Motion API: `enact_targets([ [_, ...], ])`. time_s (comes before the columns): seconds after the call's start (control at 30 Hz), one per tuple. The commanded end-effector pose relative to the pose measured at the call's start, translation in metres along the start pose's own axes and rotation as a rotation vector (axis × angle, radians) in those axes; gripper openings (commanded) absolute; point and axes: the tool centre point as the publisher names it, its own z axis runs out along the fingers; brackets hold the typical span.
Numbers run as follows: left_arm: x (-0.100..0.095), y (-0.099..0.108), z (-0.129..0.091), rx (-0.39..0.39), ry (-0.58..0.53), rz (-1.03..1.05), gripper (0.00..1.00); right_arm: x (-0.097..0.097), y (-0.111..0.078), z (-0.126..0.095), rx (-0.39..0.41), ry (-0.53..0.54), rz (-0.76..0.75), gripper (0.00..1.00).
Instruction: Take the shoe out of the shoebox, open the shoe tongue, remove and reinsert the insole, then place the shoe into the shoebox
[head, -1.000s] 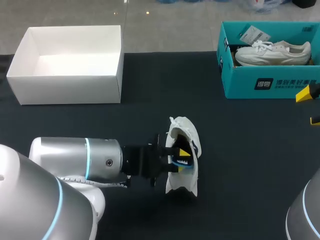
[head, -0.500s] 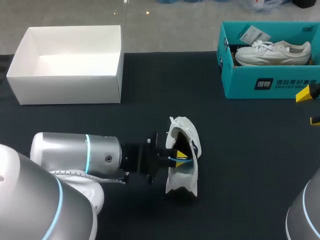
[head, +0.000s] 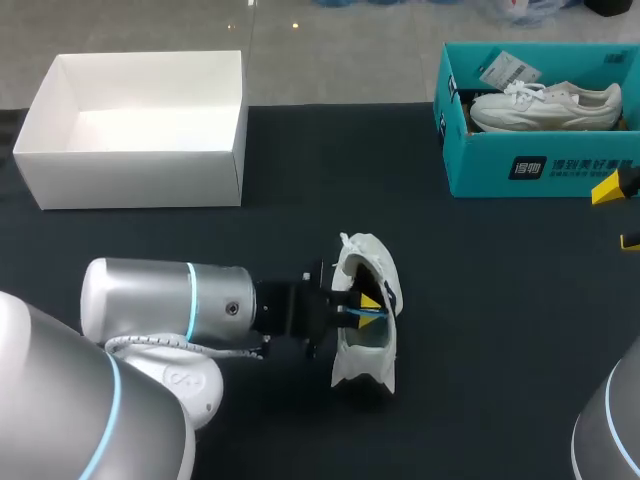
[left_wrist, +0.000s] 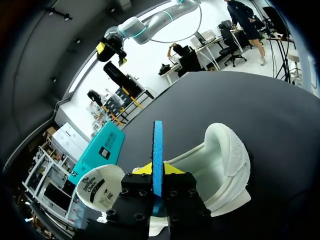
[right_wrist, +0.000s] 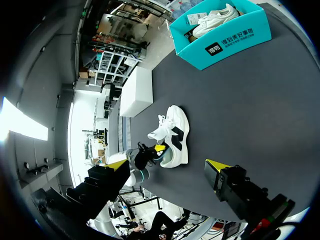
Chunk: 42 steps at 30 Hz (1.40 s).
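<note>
This is a robotics lab, laid out as a test bench. Two silver robot arms with glowing blue rings, the left arm (head: 160, 310) and the right arm (head: 600, 445), come in over a tabletop (head: 500, 300) covered in plain black. Staged props sit on it: an open white box (head: 130, 175) at the far left corner, a teal shoebox (head: 480, 165) holding a white sneaker (head: 545, 105) at the far right corner, and a second sneaker (head: 362, 372) near the middle.

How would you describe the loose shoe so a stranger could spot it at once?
On the dark table, look at the near middle, nearer than the white box and the teal box. The shoe lies there alone, the left gripper holding a blue insole at its opening; the other shoe sits inside the teal box.
</note>
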Motion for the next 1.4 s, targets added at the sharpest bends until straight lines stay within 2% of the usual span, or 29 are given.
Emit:
enact_targets([
  [0.03, 0.0, -0.017, -0.006, -0.003, -0.008, 0.012, 0.4, 0.0, -0.001, 0.001, -0.002, -0.001, 0.001, 1.0],
  [0.2, 0.002, -0.029, -0.019, -0.006, 0.003, 0.03, 0.34, 0.0, -0.001, 0.001, -0.002, -0.001, 0.001, 1.0],
  [0.3, 0.005, -0.032, -0.024, -0.012, 0.01, 0.039, 0.27, 0.0, -0.001, 0.001, -0.002, -0.001, 0.001, 1.0],
  [0.4, 0.007, -0.032, -0.028, -0.024, 0.019, 0.043, 0.15, 0.0, -0.001, 0.001, -0.002, -0.001, 0.001, 1.0],
  [0.43, 0.008, -0.031, -0.029, -0.026, 0.02, 0.043, 0.03, 0.0, -0.001, 0.001, -0.002, -0.001, 0.001, 1.0],
  [0.53, 0.01, -0.031, -0.03, -0.031, 0.023, 0.041, 0.0, 0.0, -0.001, 0.001, -0.002, -0.001, 0.001, 1.0],
  [0.7, 0.01, -0.028, -0.028, -0.036, 0.031, 0.036, 0.0, 0.0, -0.001, 0.001, -0.002, -0.001, 0.001, 1.0],
  [1.0, 0.005, -0.019, -0.006, -0.009, 0.012, -0.002, 0.0, 0.0, -0.001, 0.001, -0.002, -0.001, 0.001, 1.0],
  [1.2, 0.004, -0.009, 0.005, -0.022, 0.012, -0.032, 0.0, 0.0, -0.001, 0.001, -0.002, -0.001, 0.001, 1.0],
  [1.4, 0.006, -0.01, 0.005, -0.025, 0.02, -0.047, 0.02, 0.0, -0.001, 0.001, -0.002, -0.001, 0.001, 1.0],
])
